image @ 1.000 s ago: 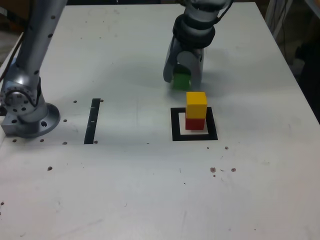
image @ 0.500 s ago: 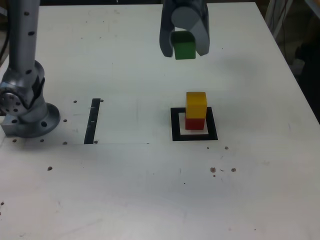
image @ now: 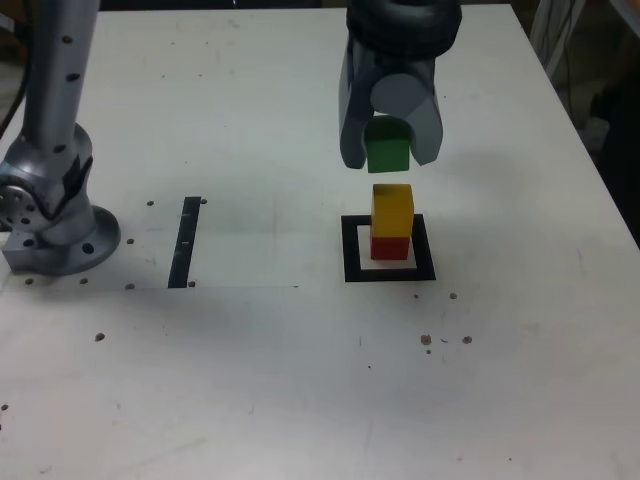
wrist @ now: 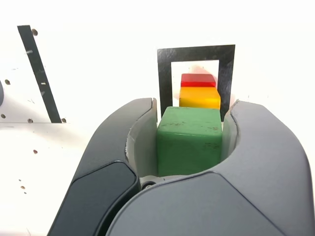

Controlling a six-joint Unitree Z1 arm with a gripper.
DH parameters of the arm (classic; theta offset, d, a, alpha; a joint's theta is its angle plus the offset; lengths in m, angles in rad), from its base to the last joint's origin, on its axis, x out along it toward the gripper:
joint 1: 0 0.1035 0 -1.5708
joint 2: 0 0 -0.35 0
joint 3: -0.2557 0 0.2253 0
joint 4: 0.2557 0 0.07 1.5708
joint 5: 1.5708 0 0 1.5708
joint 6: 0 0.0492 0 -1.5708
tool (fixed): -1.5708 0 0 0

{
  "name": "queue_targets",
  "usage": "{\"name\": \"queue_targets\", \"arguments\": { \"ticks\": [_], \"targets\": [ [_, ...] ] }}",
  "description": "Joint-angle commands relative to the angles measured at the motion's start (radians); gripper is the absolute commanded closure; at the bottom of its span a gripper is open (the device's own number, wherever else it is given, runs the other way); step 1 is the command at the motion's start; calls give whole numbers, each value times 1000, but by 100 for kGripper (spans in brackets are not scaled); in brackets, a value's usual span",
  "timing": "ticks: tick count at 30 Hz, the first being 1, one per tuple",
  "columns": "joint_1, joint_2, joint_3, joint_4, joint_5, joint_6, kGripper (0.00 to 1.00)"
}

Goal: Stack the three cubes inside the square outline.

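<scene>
While the gripper (image: pixel 391 160) clasps the green cube (image: pixel 388 146) — aloft — yellow (image: pixel 392 210) sits on red (image: pixel 389 247) inside the square outline (image: pixel 352 272)

From where I'm standing, the robot's base (image: pixel 65 245) is sitting at nine o'clock in the exterior view, and the arm (image: pixel 62 75) is rising from it toward twelve, leaning slightly to one. Its middle stretch is passing out of sight. The dark wrist (image: pixel 405 28) is hanging near one o'clock, and the gripper (image: pixel 389 158) is pointing down toward six, its two curved fingers (wrist: pixel 266 132) pressing inward on their load from both sides.
</scene>
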Motion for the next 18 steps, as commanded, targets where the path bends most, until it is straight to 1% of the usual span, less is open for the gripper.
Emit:
{"name": "queue_targets", "arguments": {
  "ticks": [1, 4, 10, 18],
  "targets": [
    [-1, 17, -5, 0, -9, 0, 83],
    [-1, 31, -7, -4, -20, 0, 83],
    [-4, 41, -3, -10, -23, -1, 83],
    [-5, 52, 34, -50, -47, -1, 83]
  ]
}}
